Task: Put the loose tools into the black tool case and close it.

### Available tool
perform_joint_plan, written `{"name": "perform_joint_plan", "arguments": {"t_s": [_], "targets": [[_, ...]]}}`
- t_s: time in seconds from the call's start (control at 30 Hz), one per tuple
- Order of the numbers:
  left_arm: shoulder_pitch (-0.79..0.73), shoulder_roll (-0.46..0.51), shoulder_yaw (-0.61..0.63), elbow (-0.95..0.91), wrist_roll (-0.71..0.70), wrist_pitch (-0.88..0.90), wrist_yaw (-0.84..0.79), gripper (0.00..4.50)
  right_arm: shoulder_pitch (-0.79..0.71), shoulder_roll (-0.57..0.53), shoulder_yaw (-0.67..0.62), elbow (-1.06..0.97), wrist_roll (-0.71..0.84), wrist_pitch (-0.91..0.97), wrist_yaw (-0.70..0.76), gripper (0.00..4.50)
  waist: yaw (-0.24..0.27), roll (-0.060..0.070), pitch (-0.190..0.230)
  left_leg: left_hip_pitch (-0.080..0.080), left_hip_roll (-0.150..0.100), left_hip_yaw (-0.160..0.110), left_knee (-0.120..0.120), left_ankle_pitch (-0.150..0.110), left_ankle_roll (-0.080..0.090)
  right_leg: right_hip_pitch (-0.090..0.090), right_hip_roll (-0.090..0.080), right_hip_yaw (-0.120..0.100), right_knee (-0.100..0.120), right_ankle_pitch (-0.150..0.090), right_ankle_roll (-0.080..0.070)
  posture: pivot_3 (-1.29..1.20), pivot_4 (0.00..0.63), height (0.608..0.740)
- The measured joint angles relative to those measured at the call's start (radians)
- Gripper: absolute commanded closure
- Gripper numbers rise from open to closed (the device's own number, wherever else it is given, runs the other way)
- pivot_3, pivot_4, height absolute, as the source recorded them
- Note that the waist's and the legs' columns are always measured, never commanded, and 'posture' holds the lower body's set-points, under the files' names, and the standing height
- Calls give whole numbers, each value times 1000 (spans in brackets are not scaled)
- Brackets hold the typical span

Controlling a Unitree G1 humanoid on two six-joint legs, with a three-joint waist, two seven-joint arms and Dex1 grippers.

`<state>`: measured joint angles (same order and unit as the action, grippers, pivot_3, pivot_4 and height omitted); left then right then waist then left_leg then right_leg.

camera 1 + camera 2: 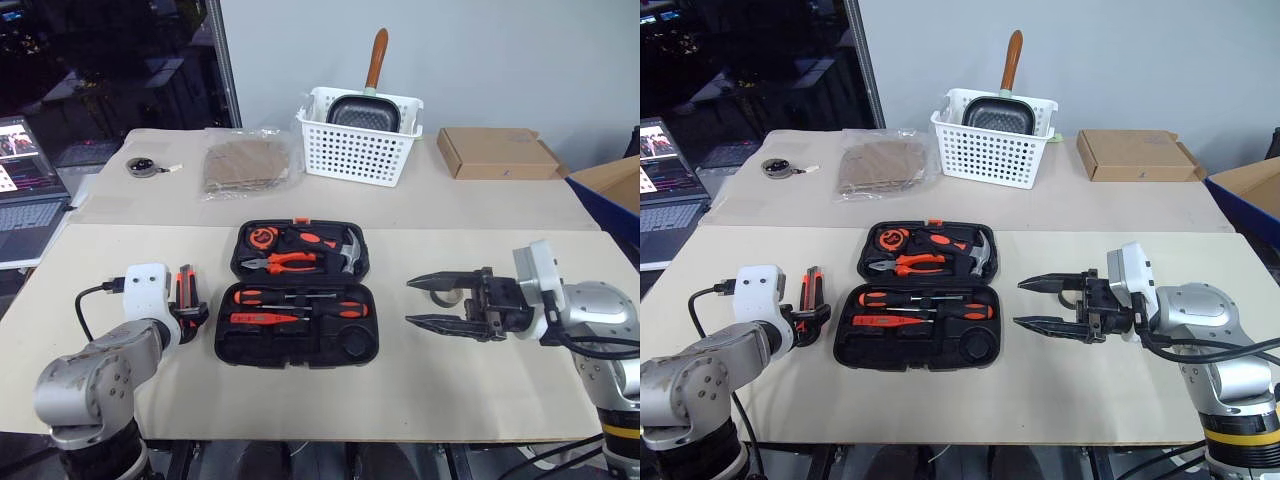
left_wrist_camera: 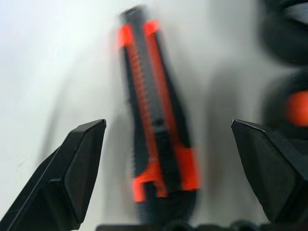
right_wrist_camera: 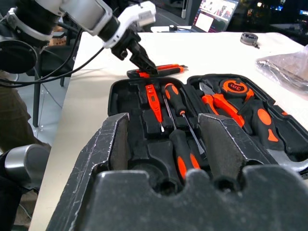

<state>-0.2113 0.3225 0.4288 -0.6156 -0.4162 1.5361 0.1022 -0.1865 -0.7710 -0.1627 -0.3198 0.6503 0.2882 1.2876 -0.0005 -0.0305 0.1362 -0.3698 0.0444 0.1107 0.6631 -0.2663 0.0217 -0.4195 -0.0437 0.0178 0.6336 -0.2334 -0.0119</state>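
**Knife still loose beside the open case**

The left hand [image 2: 168, 144] hovers wide open over the utility knife [image 1: 185, 288], lying on the counter [image 1: 480, 370] just left of the open black tool case [image 1: 297, 343]. The right hand [image 1: 425, 302] hangs parted and empty beside the case's right edge.

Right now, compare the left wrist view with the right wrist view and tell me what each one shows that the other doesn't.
Left wrist view alone: a close look down the utility knife lying on the table, between the open fingers of the left gripper.

Right wrist view alone: the open tool case with two screwdrivers and a red tester in their slots, pliers, a laptop, and the right gripper.

Both: the knife, the left gripper above it, and part of the case.
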Motion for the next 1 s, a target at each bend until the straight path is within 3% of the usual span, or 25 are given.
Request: {"name": "perform_joint_plan", "arguments": {"t_s": [0.17,0.5,0.63,0.77,0.8,0.87,1.0], "targets": [[14,-33,2,36,40,-77,-15,2641,-1,1,0,0,1,-1,1,1810,3,0,0,-1,0,0,0,0,1,0,-1,0,-1,0,0,0,150,740],[-3,-45,62,7,30,-220,-125,2719,-5,36,1,1,-1,-19,-14,1810,8,0,0,-3,0,0,0,0,1,-1,-1,-1,-1,0,0,0,150,740],[-21,81,37,-39,-27,-337,-287,2719,3,33,0,16,-17,-34,-12,1810,9,0,0,-2,0,1,0,-1,1,-2,-1,-1,-1,0,0,0,150,740],[-12,314,-115,-37,-101,-521,-620,2719,49,8,-6,50,-45,-56,-1,1810,11,1,-1,-2,0,2,-1,-1,2,-2,-2,-1,-3,0,0,0,150,740],[-10,392,-190,-18,-105,-601,-755,2719,68,-5,-14,56,-53,-69,1,1810,11,1,-1,-2,0,3,-1,-1,2,-2,-1,-1,-3,0,0,0,150,740],[-8,445,-238,5,-114,-649,-854,2719,90,-20,-26,58,-60,-73,5,1810,11,2,-1,-2,0,3,-1,-1,2,-2,-1,-1,-3,0,0,0,150,740],[-39,621,-390,206,-35,-920,-1165,2719,185,-92,-91,78,-84,-86,19,1810,8,2,0,-2,1,3,-1,-1,2,-2,1,-2,-2,-1,-1,0,150,740]]}}
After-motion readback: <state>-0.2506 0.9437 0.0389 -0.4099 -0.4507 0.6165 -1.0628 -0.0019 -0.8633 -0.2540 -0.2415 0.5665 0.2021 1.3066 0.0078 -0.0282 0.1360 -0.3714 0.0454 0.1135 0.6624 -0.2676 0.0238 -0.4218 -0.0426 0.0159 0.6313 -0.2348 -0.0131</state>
